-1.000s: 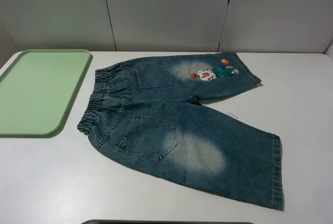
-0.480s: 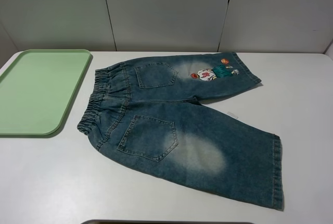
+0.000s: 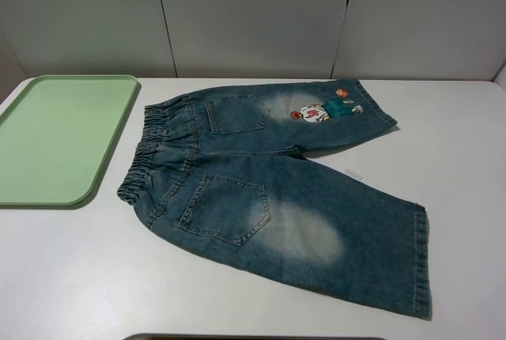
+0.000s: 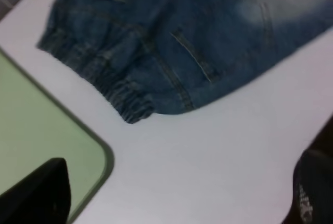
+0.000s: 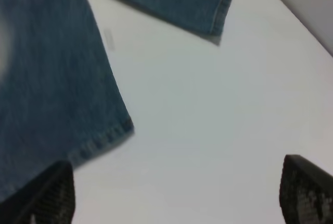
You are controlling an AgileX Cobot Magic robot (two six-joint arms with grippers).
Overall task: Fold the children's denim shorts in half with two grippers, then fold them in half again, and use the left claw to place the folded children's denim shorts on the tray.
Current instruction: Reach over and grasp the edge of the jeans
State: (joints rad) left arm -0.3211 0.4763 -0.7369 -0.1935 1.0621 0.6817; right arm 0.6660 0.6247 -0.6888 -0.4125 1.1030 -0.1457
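The children's denim shorts [image 3: 269,190] lie spread flat on the white table, waistband toward the left and both legs pointing right. The cartoon patch [image 3: 320,111] is on the far leg. The pale-green tray [image 3: 55,134] sits at the left with nothing on it. Neither gripper shows in the exterior high view. In the left wrist view my left gripper [image 4: 171,203] is open above bare table, between the tray's corner [image 4: 99,151] and the waistband corner [image 4: 135,112]. In the right wrist view my right gripper [image 5: 177,198] is open above the table beside the near leg's hem [image 5: 101,140].
The white table [image 3: 458,158] has bare surface right of the shorts and in front of them. A grey panelled wall [image 3: 253,16] stands behind the table. A dark curved edge [image 3: 253,337] shows at the very bottom of the exterior high view.
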